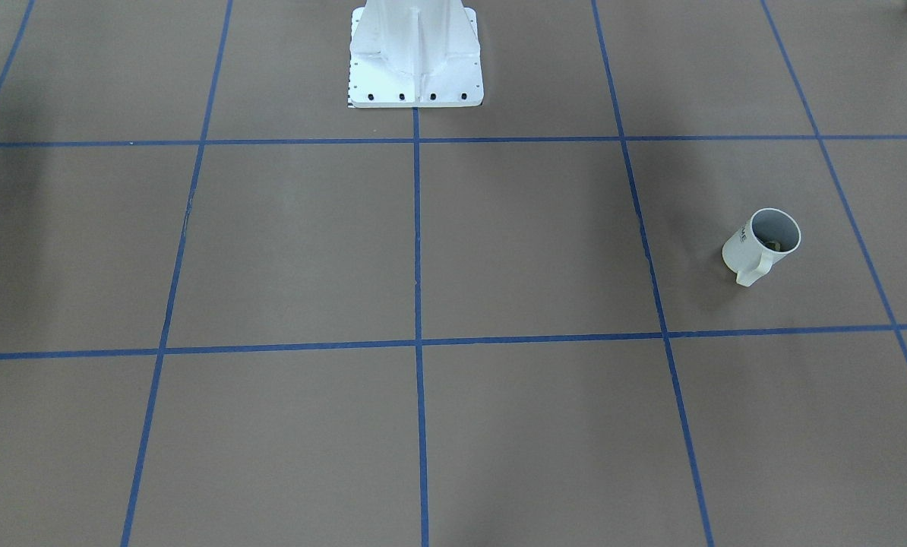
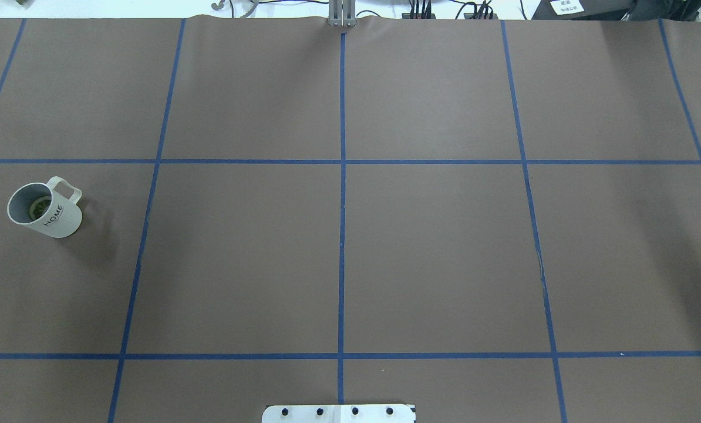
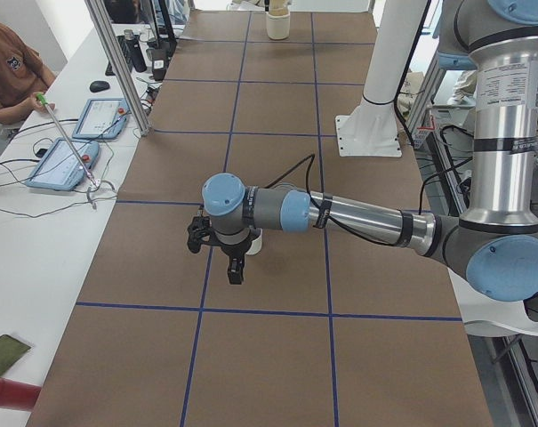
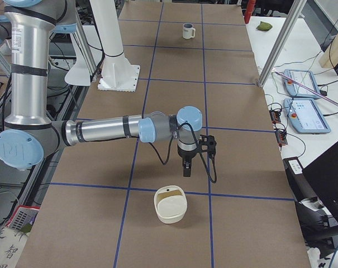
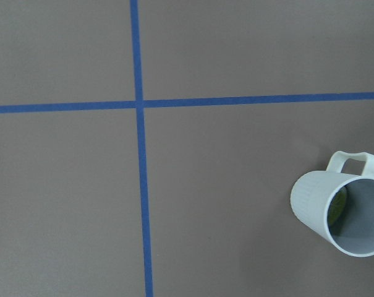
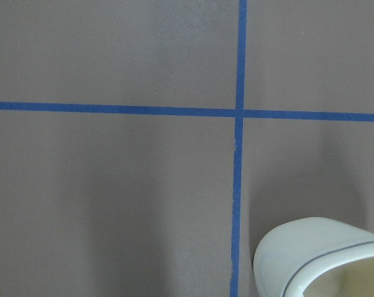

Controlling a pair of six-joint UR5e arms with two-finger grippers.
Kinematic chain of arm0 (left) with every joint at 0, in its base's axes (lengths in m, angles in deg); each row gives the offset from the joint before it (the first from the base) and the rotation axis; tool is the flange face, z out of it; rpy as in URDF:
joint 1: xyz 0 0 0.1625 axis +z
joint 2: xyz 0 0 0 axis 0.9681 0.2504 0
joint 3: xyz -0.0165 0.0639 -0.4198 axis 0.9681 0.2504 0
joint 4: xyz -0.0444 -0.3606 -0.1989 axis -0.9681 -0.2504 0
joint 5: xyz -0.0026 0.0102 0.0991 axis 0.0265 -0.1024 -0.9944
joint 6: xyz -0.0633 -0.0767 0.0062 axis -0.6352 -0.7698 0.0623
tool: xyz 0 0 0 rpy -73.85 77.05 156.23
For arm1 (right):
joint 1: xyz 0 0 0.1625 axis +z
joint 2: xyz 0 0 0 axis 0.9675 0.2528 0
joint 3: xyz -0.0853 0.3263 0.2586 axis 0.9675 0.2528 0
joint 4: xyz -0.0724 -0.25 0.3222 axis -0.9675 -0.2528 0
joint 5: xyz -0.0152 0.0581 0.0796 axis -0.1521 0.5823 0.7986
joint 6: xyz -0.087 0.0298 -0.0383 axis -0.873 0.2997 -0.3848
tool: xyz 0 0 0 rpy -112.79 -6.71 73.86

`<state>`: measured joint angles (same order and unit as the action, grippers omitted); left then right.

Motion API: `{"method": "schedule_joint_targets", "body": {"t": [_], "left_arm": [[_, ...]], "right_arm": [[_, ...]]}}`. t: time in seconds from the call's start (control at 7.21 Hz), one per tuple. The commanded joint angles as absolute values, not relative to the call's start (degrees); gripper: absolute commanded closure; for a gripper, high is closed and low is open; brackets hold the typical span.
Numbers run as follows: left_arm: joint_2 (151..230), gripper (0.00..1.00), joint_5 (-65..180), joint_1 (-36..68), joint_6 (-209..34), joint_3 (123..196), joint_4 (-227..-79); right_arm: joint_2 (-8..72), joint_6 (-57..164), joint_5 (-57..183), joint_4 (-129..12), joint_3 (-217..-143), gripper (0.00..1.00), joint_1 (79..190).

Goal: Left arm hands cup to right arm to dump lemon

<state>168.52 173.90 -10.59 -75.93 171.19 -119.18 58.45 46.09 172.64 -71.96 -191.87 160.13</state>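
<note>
The white cup (image 2: pixel 45 209) stands upright at the table's left end, its handle toward the far side, with lemon (image 2: pixel 38 207) in its grey inside. The left wrist view has the cup (image 5: pixel 346 211) at lower right, lemon (image 5: pixel 339 206) against its wall. In the exterior left view the near left arm's gripper (image 3: pixel 235 271) points down beside the cup (image 3: pixel 255 238), which the wrist mostly hides. The right arm's gripper (image 4: pixel 186 167) hangs over the table's other end. Both grippers show only in side views, so I cannot tell their state.
A cream bowl (image 4: pixel 170 205) sits just in front of the right gripper and fills the right wrist view's lower right corner (image 6: pixel 323 257). The white robot pedestal (image 1: pixel 415 57) stands mid-table. A person (image 3: pixel 6 76) sits by tablets (image 3: pixel 64 165) on a side bench.
</note>
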Motion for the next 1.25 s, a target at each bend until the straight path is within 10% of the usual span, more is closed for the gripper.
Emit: {"method": "schedule_joint_targets", "body": {"t": [0.0, 1.11], "left_arm": [[168.43, 0.00, 173.93, -10.72, -75.28, 171.81, -119.68], [168.95, 0.00, 174.29, -6.34, -77.02, 170.60, -123.90]], "right_arm": [[58.58, 46.06, 173.25, -71.85, -192.04, 0.00, 160.43], [58.23, 46.24, 173.34, -71.84, -191.86, 0.00, 160.26]]}}
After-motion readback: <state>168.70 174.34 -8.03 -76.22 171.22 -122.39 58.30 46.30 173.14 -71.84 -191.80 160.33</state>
